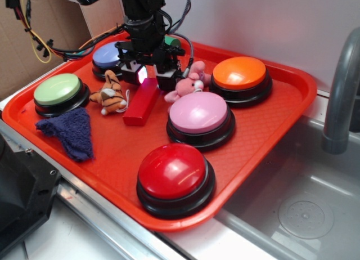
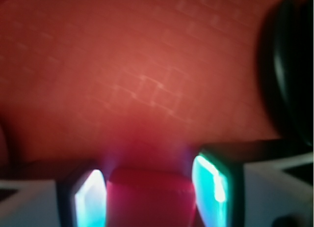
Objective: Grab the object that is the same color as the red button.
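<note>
The red block (image 1: 141,101), a long plain bar with square ends, lies on the orange tray (image 1: 112,153) beside the tiger toy (image 1: 110,94); the claw (image 1: 149,75) straddles its far end, pads flanking it, contact unclear.

A pale wall (image 1: 270,23) stands behind a steel sink (image 1: 304,209) (grey faucet (image 1: 340,91) at right), cardboard (image 1: 50,23) at left.

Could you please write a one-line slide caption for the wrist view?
Wrist view: gripper straddling the red block above the red tray.
</note>
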Robot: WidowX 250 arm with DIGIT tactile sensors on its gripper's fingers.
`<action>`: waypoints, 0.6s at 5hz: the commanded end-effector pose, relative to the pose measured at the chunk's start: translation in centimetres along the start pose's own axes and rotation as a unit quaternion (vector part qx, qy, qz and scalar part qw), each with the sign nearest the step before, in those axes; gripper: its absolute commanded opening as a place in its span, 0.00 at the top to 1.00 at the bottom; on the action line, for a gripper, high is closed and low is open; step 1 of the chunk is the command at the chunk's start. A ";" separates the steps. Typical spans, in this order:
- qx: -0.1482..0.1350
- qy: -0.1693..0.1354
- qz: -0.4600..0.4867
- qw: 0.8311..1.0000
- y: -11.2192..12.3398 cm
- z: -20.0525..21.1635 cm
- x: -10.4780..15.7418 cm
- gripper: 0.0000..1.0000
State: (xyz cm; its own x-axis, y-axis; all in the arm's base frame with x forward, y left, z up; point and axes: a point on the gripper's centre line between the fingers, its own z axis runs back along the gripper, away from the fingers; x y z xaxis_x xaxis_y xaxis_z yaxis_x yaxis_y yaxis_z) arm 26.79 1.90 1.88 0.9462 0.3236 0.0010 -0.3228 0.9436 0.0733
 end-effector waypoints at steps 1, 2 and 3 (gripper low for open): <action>0.035 -0.063 -0.100 0.992 -0.9 9.8 -0.5 1.00; 0.023 -0.071 -0.148 0.986 -1.7 12.3 -2.5 1.00; 0.000 -0.066 -0.170 0.983 -1.4 13.8 -5.4 1.00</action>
State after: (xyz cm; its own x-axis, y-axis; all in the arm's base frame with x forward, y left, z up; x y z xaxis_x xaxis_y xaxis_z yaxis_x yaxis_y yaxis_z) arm 22.30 -2.35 14.14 0.9983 -0.0030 0.0577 -0.0029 0.9949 0.1008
